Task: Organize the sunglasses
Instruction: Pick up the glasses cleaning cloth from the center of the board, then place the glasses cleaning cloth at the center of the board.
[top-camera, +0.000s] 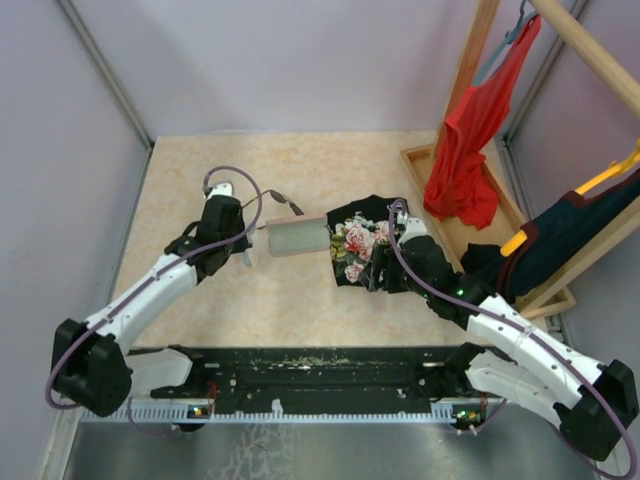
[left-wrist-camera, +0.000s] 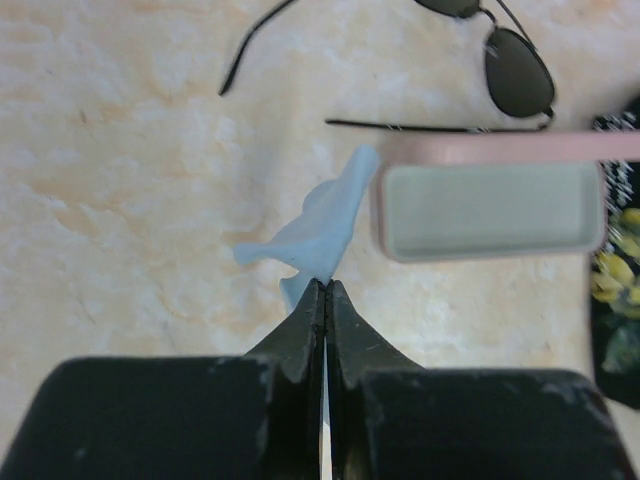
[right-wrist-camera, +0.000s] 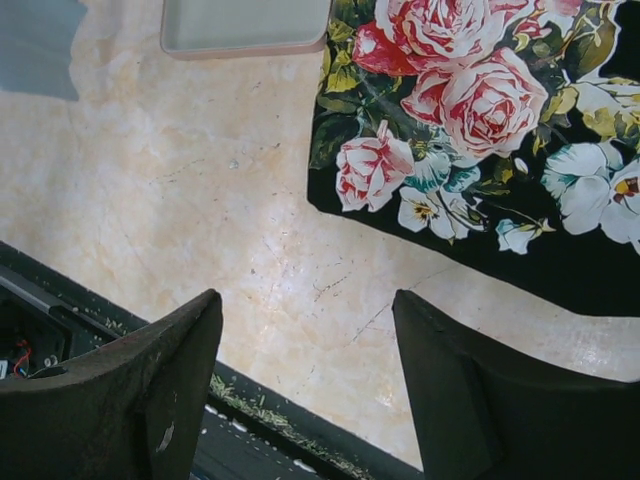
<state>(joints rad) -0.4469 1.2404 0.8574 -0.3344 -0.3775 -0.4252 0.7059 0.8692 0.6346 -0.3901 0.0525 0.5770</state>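
We see our left claw (left-wrist-camera: 322, 292) pinched together on the blue cloth (left-wrist-camera: 325, 225). The sunglasses (left-wrist-camera: 518, 72) lie ahead-right of it, beyond the case (left-wrist-camera: 488, 210). Our right claw (right-wrist-camera: 308, 380) gapes apart.

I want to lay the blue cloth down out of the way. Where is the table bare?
Bare: the wide stretch of table behind the sunglasses, and the strip between the pink case and the arms' bases. Crowded: case, sunglasses and floral fabric bunch at centre.
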